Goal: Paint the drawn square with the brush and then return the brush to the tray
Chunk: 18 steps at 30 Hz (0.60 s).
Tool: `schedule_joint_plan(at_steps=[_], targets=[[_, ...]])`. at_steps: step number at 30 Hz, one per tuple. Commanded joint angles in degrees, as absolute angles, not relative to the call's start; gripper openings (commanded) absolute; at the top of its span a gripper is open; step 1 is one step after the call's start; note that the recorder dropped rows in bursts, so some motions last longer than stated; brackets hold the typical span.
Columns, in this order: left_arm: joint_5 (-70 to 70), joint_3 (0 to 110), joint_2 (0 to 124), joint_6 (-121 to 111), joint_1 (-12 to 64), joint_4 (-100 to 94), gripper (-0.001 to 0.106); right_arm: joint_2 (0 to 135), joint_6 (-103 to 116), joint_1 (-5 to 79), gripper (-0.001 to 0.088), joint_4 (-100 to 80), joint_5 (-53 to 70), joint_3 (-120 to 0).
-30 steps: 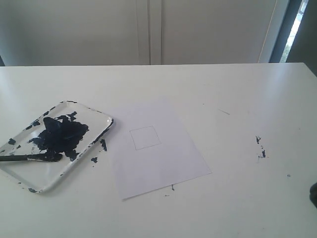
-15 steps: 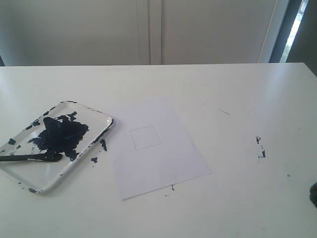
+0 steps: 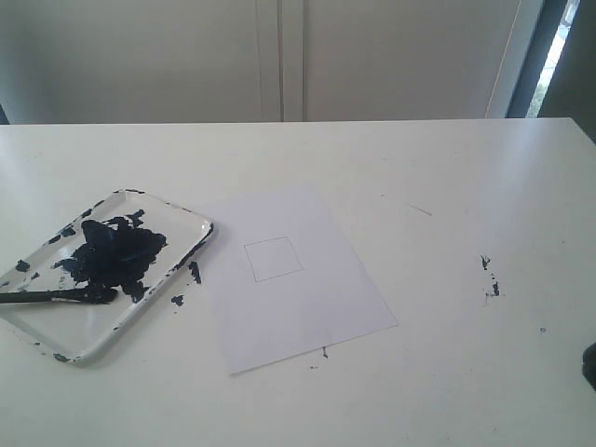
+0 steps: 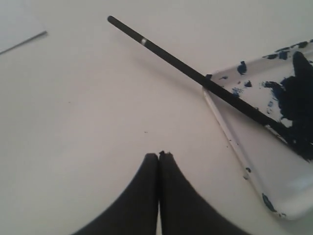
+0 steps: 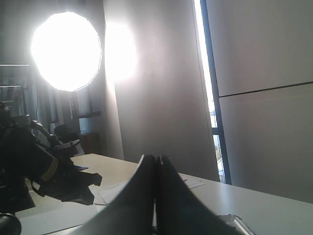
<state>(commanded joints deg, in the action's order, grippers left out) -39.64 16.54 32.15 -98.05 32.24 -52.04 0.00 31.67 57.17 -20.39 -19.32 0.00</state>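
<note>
The white tray [image 3: 77, 328], blotched with dark blue paint, lies at the table's left. The black-handled brush [image 3: 37, 297] rests across its left rim, with the wet tip in the paint. The drawn square [image 3: 273, 258] has a thin grey outline and a white interior. It sits on the paper sheet [image 3: 307, 298] right of the tray. Neither gripper shows in the exterior view. In the left wrist view my left gripper [image 4: 159, 155] is shut and empty over bare table, short of the brush [image 4: 171, 58] and tray [image 4: 279, 169]. My right gripper [image 5: 156, 157] is shut and empty, raised and facing the room.
Dark paint specks [image 3: 488, 276] mark the table at the right, and more lie beside the tray [image 3: 194, 272]. A bright studio lamp [image 5: 67, 51] and dark arm hardware [image 5: 34, 171] show in the right wrist view. A dark shape [image 3: 589, 365] sits at the exterior view's right edge.
</note>
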Motion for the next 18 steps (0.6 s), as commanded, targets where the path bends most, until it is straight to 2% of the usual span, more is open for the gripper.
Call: schedule_joint_plan(at_steps=[18], targets=[[-29.01, 6.71, 14.82, -91.17, 30.66, -49.48, 0.005, 0.0, 31.67, 57.17, 0.0, -20.39, -19.32, 0.0]])
